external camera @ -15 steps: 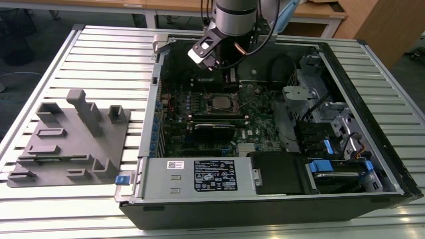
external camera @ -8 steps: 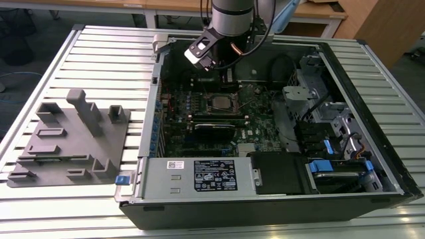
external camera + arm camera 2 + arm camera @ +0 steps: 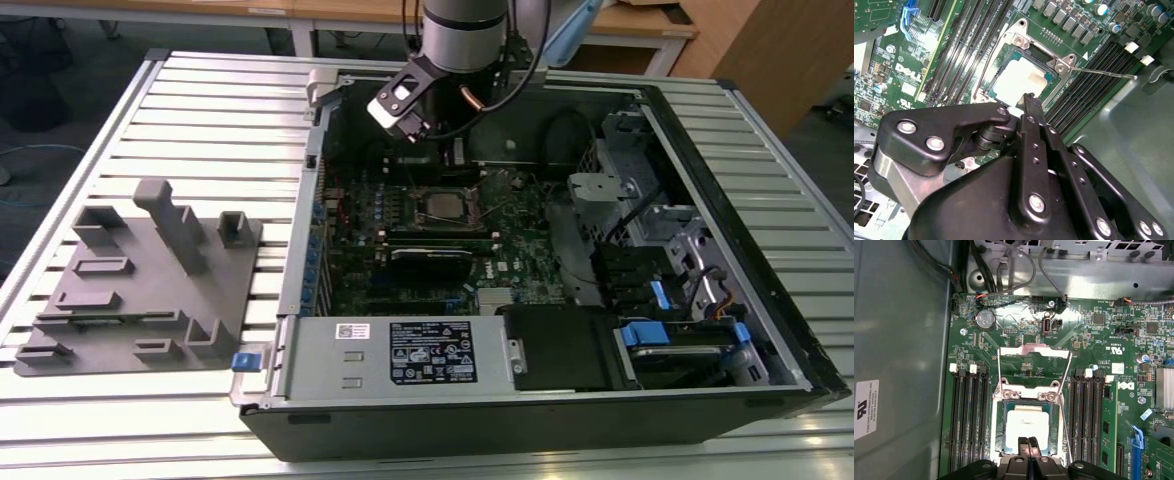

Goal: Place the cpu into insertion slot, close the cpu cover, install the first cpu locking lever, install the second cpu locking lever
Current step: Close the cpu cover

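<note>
Hand: your hand [image 3: 1029, 441] has its fingertips pressed together, and you can see nothing between them.
Hand position: it hangs over the cpu [image 3: 1026, 424], between its edges; you cannot tell whether the tips touch the chip.
Cpu: it lies flat inside the insertion slot [image 3: 1002, 432], pale metal top facing up.
Cpu cover: the cpu cover [image 3: 1034, 350] stands swung open on its hinge, raised off the slot, so the chip is uncovered.
Lever: in the second wrist view you see a thin wire lever [image 3: 1104, 73] sticking out free from the slot's corner across the black memory slots [image 3: 1089, 95].
Board: the slot sits in the green motherboard [image 3: 1104, 340], with memory slots on both sides of it.
Case: in the exterior view your arm [image 3: 465, 30] reaches down into the open computer case [image 3: 534, 430], which lies on the slatted counter [image 3: 200, 100].
Fixture: a grey moulded fixture [image 3: 134, 280] rests on the counter just beside the case, at the exterior view's left.
</note>
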Action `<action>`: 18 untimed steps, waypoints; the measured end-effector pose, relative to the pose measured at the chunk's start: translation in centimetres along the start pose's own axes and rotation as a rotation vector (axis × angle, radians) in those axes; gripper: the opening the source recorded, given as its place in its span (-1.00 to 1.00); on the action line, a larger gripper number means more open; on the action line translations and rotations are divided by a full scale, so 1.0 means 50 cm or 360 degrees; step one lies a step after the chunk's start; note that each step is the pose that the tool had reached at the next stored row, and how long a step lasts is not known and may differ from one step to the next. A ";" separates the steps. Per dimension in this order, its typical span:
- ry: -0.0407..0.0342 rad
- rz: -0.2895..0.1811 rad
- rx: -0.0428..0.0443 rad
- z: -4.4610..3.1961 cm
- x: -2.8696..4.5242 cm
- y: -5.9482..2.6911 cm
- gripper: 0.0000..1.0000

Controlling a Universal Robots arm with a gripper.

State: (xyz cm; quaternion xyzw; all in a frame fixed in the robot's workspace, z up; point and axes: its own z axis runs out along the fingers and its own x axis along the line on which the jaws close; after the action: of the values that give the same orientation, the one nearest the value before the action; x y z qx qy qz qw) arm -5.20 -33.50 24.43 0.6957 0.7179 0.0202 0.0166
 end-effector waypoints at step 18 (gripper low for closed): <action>0.0000 0.0000 0.0000 -0.026 0.000 0.001 -0.80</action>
State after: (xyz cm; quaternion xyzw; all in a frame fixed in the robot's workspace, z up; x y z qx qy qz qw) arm -5.23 -33.50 25.74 0.6957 0.7179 0.0203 0.0166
